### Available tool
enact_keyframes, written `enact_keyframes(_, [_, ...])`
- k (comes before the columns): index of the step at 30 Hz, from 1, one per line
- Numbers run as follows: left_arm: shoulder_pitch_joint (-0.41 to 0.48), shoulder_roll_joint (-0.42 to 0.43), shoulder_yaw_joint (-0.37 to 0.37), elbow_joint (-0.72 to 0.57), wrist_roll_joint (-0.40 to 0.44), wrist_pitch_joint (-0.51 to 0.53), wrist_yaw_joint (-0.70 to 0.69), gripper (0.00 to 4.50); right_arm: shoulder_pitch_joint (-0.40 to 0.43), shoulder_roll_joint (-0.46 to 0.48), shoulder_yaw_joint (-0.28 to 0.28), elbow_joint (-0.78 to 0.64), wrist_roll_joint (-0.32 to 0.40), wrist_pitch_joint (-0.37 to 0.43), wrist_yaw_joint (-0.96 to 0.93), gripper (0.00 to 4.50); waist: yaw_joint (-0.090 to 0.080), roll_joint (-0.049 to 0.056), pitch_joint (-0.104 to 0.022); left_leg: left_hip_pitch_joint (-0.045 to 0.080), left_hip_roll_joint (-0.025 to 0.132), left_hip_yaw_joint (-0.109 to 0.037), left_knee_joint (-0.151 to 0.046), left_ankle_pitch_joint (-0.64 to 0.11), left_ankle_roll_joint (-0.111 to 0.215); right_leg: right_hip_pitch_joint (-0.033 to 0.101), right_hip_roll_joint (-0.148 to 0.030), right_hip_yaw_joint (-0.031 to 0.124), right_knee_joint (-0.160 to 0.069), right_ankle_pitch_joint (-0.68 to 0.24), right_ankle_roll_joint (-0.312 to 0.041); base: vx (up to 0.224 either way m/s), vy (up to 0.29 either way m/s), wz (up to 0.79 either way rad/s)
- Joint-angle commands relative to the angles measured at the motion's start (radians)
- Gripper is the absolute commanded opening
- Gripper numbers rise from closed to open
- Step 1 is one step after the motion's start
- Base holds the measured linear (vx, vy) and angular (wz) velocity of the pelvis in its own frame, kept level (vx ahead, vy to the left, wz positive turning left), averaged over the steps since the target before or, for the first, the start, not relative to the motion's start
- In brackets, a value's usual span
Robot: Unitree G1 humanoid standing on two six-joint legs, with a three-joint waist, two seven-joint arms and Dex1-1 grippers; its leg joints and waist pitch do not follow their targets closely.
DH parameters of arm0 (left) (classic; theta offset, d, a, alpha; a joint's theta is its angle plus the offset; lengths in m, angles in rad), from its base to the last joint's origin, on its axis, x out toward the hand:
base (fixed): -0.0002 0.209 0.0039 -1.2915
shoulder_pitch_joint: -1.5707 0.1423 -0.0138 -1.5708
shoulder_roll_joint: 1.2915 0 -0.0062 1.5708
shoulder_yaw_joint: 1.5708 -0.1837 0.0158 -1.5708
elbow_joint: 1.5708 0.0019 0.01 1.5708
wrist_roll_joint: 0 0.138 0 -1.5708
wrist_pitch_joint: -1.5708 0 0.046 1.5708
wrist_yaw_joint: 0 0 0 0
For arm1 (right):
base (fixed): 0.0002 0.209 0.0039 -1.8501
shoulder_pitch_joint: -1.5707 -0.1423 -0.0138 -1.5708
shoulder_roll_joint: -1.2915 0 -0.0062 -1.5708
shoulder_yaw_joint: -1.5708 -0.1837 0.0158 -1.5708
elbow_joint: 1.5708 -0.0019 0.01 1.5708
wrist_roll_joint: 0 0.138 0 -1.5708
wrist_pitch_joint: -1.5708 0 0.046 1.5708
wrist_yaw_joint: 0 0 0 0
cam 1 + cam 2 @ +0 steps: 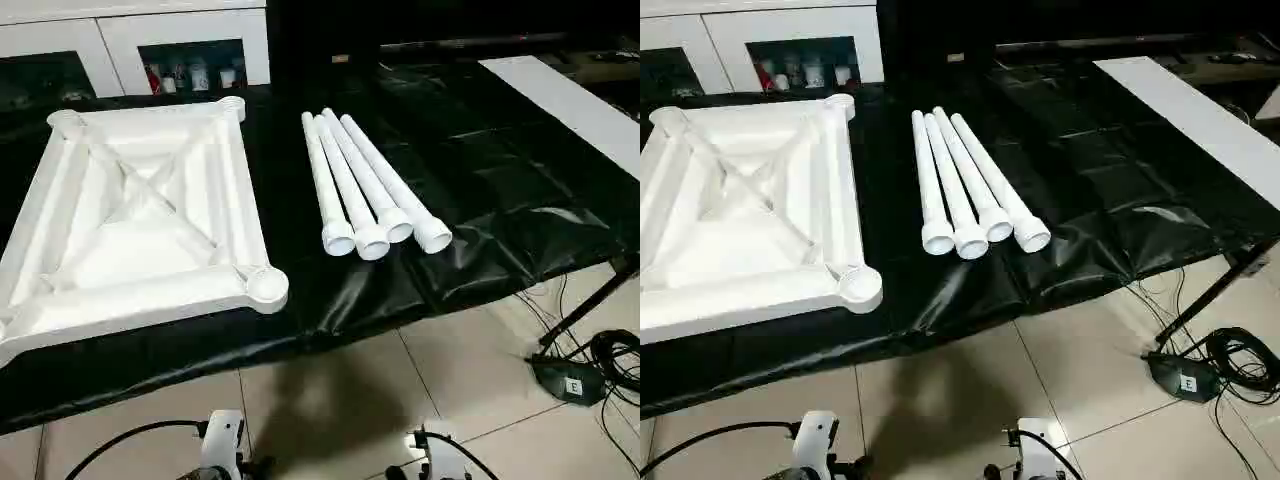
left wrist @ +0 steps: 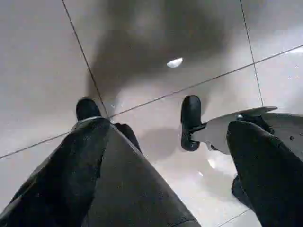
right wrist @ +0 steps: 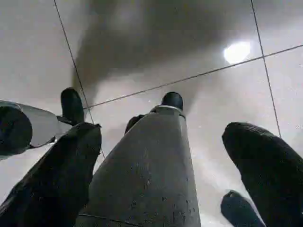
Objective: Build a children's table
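On the black-covered worktop [image 1: 480, 200], at the left of your head views, the table top [image 1: 140, 225] lies ribbed side up, corner sockets showing. Just right of it, near frame centre, four white tube legs [image 1: 365, 185] lie side by side, touching, flared ends toward you. Your wrist views give what the head views lack: the left gripper [image 2: 170, 170] and right gripper [image 3: 173, 175] hang over the tiled floor [image 2: 42, 61], fingers [image 2: 66, 179] spread wide, holding nothing. Upper left, the head views add a glass-door cabinet [image 1: 190, 45].
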Motion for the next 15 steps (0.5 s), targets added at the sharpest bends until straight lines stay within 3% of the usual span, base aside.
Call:
enact_keyframes(1, [0.017, -0.004, -0.002, 0.031, 0.006, 0.013, 0.009, 4.43, 0.017, 0.004, 0.009, 0.026, -0.003, 0.015, 0.002, 4.50, 0.000, 0.003, -0.025, -0.002, 0.033, 0.001, -0.066, -0.140, 0.089, 0.035, -0.076, 0.032, -0.063, 0.074, -0.272, 0.000, 0.000, 0.00])
enact_keyframes(2, [0.017, -0.004, -0.002, 0.031, 0.006, 0.013, 0.009, 4.43, 0.017, 0.004, 0.009, 0.026, -0.003, 0.015, 0.002, 4.50, 0.000, 0.003, -0.025, -0.002, 0.033, 0.001, -0.065, -0.139, 0.090, 0.035, -0.076, 0.032, -0.063, 0.076, -0.273, 0.000, 0.000, 0.00])
enact_keyframes(3, [0.048, -0.032, -0.127, 0.091, 0.194, 0.024, 0.163, 4.43, 0.080, 0.009, 0.021, 0.043, -0.067, 0.052, -0.091, 4.50, 0.003, 0.115, -0.051, 0.011, 0.034, -0.010, -0.059, -0.138, 0.063, 0.037, -0.079, 0.029, -0.046, 0.102, -0.278, 0.000, 0.000, 0.00])
enact_keyframes(4, [0.048, -0.032, -0.127, 0.091, 0.194, 0.024, 0.163, 4.43, 0.080, 0.009, 0.021, 0.043, -0.067, 0.052, -0.091, 4.50, -0.013, 0.043, -0.048, 0.001, 0.037, -0.006, -0.049, -0.062, 0.079, 0.046, -0.075, 0.024, -0.049, 0.253, -0.280, 0.000, 0.000, 0.00])
enact_keyframes(5, [0.069, -0.031, -0.151, 0.087, 0.217, 0.003, 0.169, 4.43, 0.116, 0.016, 0.045, 0.036, -0.090, 0.013, -0.099, 4.50, -0.011, 0.042, -0.043, -0.008, 0.030, -0.006, -0.057, -0.065, 0.083, 0.051, -0.070, 0.018, -0.055, 0.241, -0.273, 0.000, 0.000, 0.00])
enact_keyframes(6, [0.069, -0.031, -0.151, 0.087, 0.217, 0.003, 0.169, 4.43, 0.116, 0.016, 0.045, 0.036, -0.090, 0.013, -0.099, 4.50, -0.007, 0.046, -0.039, -0.003, 0.030, -0.002, -0.060, -0.111, 0.080, 0.046, -0.076, 0.017, -0.066, 0.183, -0.267, 0.000, 0.000, 0.00])
enact_keyframes(7, [0.071, -0.031, -0.156, 0.087, 0.222, 0.000, 0.170, 4.43, 0.120, 0.018, 0.049, 0.035, -0.093, 0.005, -0.100, 4.50, -0.010, 0.044, -0.052, 0.000, 0.029, -0.005, -0.057, -0.140, 0.076, 0.052, -0.082, 0.022, -0.066, 0.124, -0.259, 0.000, 0.000, 0.00])
enact_keyframes(9, [0.070, -0.031, -0.157, 0.087, 0.223, 0.000, 0.171, 4.43, 0.118, 0.017, 0.050, 0.034, -0.094, 0.004, -0.098, 4.50, -0.017, 0.049, -0.046, 0.003, 0.030, -0.006, -0.069, -0.252, 0.055, 0.044, -0.084, 0.026, -0.086, -0.102, -0.240, 0.000, 0.000, 0.00])
enact_keyframes(11, [0.070, -0.031, -0.153, 0.086, 0.220, -0.007, 0.177, 4.43, 0.114, 0.016, 0.054, 0.034, -0.098, 0.001, -0.096, 4.50, -0.022, 0.050, -0.044, 0.007, 0.031, -0.008, -0.073, -0.308, 0.039, 0.036, -0.081, 0.029, -0.097, -0.216, -0.222, 0.000, 0.000, 0.00])
enact_keyframes(13, [0.069, -0.032, -0.148, 0.086, 0.228, -0.022, 0.189, 4.43, 0.113, 0.016, 0.052, 0.031, -0.105, 0.000, -0.097, 4.50, -0.024, 0.052, -0.044, 0.007, 0.031, -0.010, -0.076, -0.323, 0.031, 0.033, -0.080, 0.031, -0.100, -0.249, -0.209, 0.000, 0.000, 0.00])
enact_keyframes(15, [0.065, -0.030, -0.145, 0.080, 0.241, -0.059, 0.196, 4.43, 0.111, 0.016, 0.051, 0.027, -0.116, -0.007, -0.103, 4.50, -0.025, 0.053, -0.047, 0.003, 0.031, -0.011, -0.076, -0.302, 0.034, 0.034, -0.077, 0.030, -0.098, -0.208, -0.204, 0.000, 0.000, 0.00])
